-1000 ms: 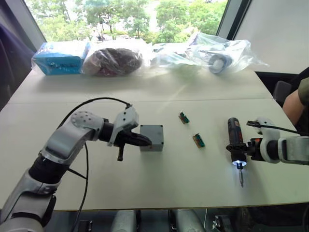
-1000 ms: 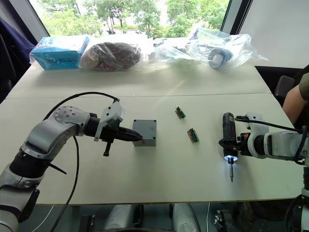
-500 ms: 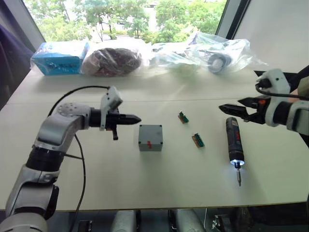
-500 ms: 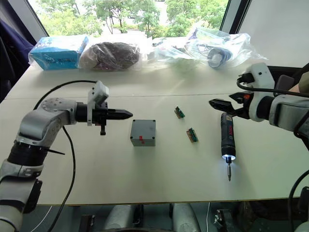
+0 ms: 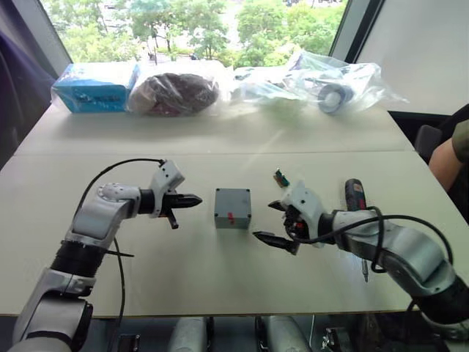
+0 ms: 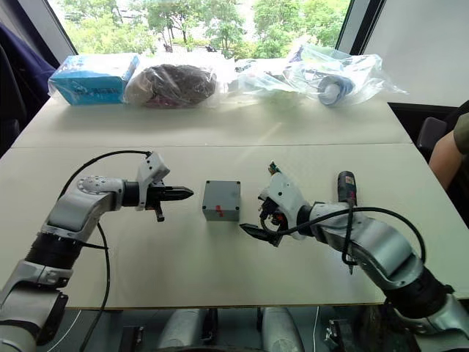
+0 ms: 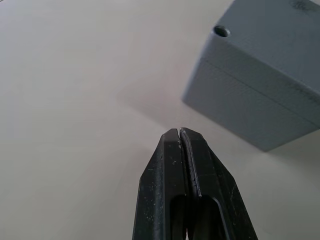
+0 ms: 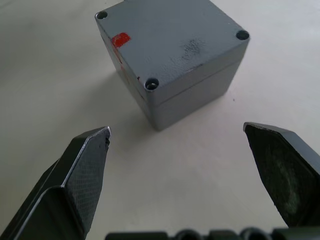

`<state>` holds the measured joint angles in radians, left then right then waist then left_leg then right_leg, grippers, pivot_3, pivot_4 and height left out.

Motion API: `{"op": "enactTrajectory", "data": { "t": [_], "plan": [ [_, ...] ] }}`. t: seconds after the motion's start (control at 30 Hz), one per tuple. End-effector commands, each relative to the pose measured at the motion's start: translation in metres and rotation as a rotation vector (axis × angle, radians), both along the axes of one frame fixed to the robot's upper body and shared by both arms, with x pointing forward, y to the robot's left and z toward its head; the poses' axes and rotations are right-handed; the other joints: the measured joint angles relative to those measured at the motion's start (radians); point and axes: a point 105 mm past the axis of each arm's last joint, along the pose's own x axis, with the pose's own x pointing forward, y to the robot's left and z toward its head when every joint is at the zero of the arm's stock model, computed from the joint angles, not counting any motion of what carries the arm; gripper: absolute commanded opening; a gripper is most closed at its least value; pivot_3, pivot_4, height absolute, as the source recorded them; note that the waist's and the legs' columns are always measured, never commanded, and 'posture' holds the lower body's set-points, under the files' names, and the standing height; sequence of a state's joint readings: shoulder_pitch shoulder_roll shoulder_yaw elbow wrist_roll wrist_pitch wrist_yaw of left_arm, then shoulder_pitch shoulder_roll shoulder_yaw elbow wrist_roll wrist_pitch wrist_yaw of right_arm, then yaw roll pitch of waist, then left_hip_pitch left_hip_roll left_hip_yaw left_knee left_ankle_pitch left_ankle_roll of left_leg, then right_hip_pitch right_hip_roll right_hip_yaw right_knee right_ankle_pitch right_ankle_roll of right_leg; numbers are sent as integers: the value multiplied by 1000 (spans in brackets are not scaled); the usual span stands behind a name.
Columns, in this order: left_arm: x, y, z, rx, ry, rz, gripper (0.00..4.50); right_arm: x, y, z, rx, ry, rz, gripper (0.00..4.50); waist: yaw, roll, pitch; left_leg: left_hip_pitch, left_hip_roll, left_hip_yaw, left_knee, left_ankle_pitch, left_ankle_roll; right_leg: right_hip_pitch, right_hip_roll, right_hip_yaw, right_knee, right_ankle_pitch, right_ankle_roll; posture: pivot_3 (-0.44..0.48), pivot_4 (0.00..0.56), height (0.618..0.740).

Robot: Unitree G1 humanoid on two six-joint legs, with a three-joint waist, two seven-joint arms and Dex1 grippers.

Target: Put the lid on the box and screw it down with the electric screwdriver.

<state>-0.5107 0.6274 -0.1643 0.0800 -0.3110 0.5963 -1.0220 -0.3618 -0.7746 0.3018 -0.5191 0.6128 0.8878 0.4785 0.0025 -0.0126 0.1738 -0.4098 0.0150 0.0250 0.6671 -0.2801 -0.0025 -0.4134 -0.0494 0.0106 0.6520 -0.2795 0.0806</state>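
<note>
The grey box point(image 5: 233, 213) stands at mid-table with the flat grey lid point(image 8: 170, 45) lying on top of it, corner holes showing and a red mark on one edge. My left gripper point(image 5: 192, 199) is shut and empty; it points at the box from a short gap to its left, and its fingertips point(image 7: 179, 134) are pressed together. My right gripper point(image 5: 268, 222) is open just right of the box and faces it, with its fingers point(image 8: 85, 165) spread wide. The black electric screwdriver point(image 5: 355, 195) lies on the table behind my right arm, partly hidden.
A small green circuit board point(image 5: 281, 177) lies behind the right gripper. Along the back of the table are a blue carton point(image 5: 94, 86) and plastic bags point(image 5: 174, 93). A person's arm point(image 5: 448, 158) is at the right edge.
My right gripper let go of the screwdriver, lifted, then swung left to just right of the box, open. My left gripper drew back leftward from the box, shut.
</note>
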Motion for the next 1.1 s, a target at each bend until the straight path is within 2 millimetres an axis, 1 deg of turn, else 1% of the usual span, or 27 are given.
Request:
{"op": "enactTrajectory", "data": {
  "t": [0.03, 0.1, 0.17, 0.2, 0.3, 0.4, 0.47, 0.53, 0.57, 0.6, 0.63, 0.7, 0.73, 0.8, 0.9, 0.97, 1.03, 1.1],
  "plan": [
    [6, -18, 7, -22, -56, -4, 0, -4, 12, -2, 9, -10, 68, 4454, 7, 0, 0, 0, 0, 0, 0, 0, 0, 0, 0, 0, 0, 0, 0, 0, 150, 740],
    [9, -25, 7, -21, -64, -11, 0, -9, 18, -6, 10, 10, 104, 4454, 9, 0, 0, 0, 0, 0, 0, 0, 0, 0, 0, 0, 0, 0, 0, 0, 150, 740],
    [11, -29, 9, -29, -67, -16, 0, -14, 23, -6, 21, 22, 134, 4454, 8, 0, 0, 0, 0, 0, 0, 0, 0, 0, 0, 0, 1, 0, 0, 0, 150, 740],
    [13, -30, 10, -34, -68, -18, 0, -17, 26, -3, 35, 29, 152, 4454, 8, 0, 0, 0, 0, 0, 0, 0, 0, 0, 0, 0, 1, 0, 0, 0, 150, 740],
    [19, -34, 14, -46, -76, -22, 0, -26, 39, 14, 140, 62, 180, 4454, 7, 0, 0, 0, 0, 0, 0, 0, 0, 0, 1, 0, 1, 0, 0, 0, 150, 740],
    [24, -35, 16, -46, -83, -19, 0, -30, 43, 18, 171, 79, 179, 4454, 7, 0, 0, 0, 0, -1, 0, 0, 0, 0, 1, 0, 2, 0, 0, 0, 150, 740],
    [29, -31, 17, -31, -98, -5, 0, -32, 43, 21, 187, 85, 170, 4454, 7, 0, 0, 0, 0, -1, 0, 0, 0, 0, 1, -1, 2, 0, 0, 0, 150, 740],
    [33, -25, 18, -14, -107, 14, 0, -32, 40, 24, 176, 75, 159, 4454, 7, 0, 0, 0, 0, -1, 0, 0, 0, 0, 0, -1, 2, 0, 0, 0, 150, 740],
    [34, -21, 18, -2, -110, 21, 0, -30, 35, 25, 156, 62, 151, 4454, 7, 0, 0, 0, 0, -1, 0, 0, 0, 0, 0, -1, 2, 0, 0, 0, 150, 740],
    [34, -15, 17, 17, -110, 24, 0, -24, 25, 26, 115, 35, 123, 4454, 6, 0, 0, 0, 0, -1, 0, 0, 0, 0, 0, -1, 2, 0, 0, 0, 150, 740],
    [32, -10, 17, 39, -107, 19, 0, -17, 15, 26, 71, 7, 98, 4454, 6, 0, 0, 0, 0, 0, 0, 0, 0, 0, 0, -1, 2, 0, 0, 0, 150, 740],
    [29, -4, 15, 66, -102, 3, 0, -9, 3, 27, 11, -30, 73, 4454, 6, 0, 0, 0, -1, 0, 0, 0, 0, 0, 0, -1, 2, 0, 0, 0, 150, 740],
    [23, -1, 13, 71, -90, -12, 0, -1, -4, 25, -19, -42, 52, 4454, 4, 0, 0, 0, -1, 0, 0, 0, 0, 0, 0, -1, 2, 0, 0, 0, 150, 740],
    [11, 2, 11, 54, -48, -33, 0, 12, -10, 24, -50, -71, 29, 4454, 0, 0, 0, 1, -1, 0, 0, 0, 0, 0, 0, -1, 2, 0, 0, 0, 150, 740],
    [-9, 4, 4, 36, 24, -68, 0, 24, -8, 24, -55, -103, 28, 4454, -10, 0, 0, 1, 0, 0, 0, 0, 0, 0, 1, 0, 2, 0, 0, 0, 150, 740],
    [-25, 6, -2, 40, 75, -92, 0, 31, -6, 20, -57, -114, 32, 4454, -14, 0, 0, 1, 0, 0, 0, 0, 0, 0, 1, 0, 2, 0, 0, 0, 150, 740],
    [-34, 7, -6, 47, 96, -102, 0, 34, -4, 14, -74, -125, 53, 4454, -16, 0, 0, 1, 1, 0, 0, 0, 0, 0, 1, 0, 2, 0, 0, 0, 150, 740],
    [-39, 3, -10, 42, 102, -95, 0, 32, 4, 10, -64, -122, 103, 4454, -14, 0, 0, 1, 0, 0, 0, 0, 0, 0, 1, 0, 3, 0, 0, 0, 150, 740]
  ]
}}
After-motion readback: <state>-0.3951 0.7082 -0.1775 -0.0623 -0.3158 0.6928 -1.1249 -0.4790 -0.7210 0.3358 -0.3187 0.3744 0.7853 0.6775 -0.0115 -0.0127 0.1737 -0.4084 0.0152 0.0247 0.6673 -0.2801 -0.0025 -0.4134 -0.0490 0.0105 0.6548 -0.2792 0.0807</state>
